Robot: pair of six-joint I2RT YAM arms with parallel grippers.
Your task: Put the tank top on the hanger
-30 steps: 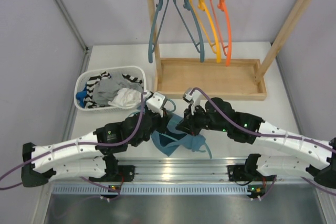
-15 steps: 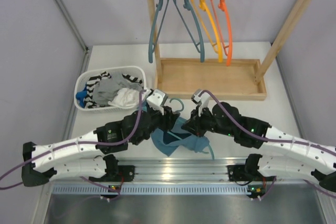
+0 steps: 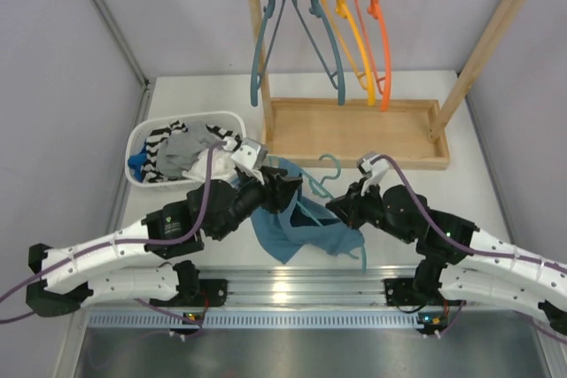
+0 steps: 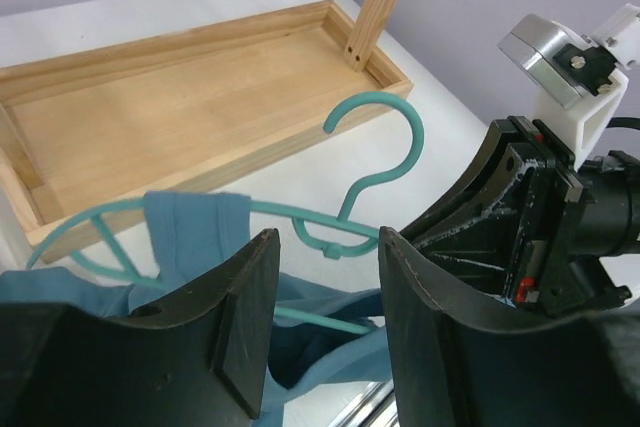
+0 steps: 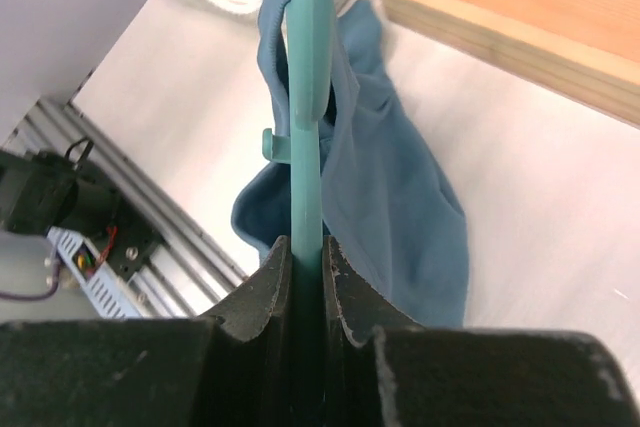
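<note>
The light teal hanger is held above the table by my right gripper, which is shut on its thin bar. The dusty blue tank top hangs from it. A strap is draped over one arm of the hanger, and the rest sags down to the table. My left gripper stands open just in front of the hanger's neck, with nothing between its fingers. In the top view, this gripper is beside the cloth's upper edge.
A wooden rack stands at the back, with slate-blue, yellow and orange hangers on its rail. A white basket of mixed clothes sits at the left. A metal rail runs along the near edge.
My left gripper has opened and let go of the tank top. My right gripper has shifted right and my left gripper has risen. The hanger now sits further right, with the cloth spread along it.
</note>
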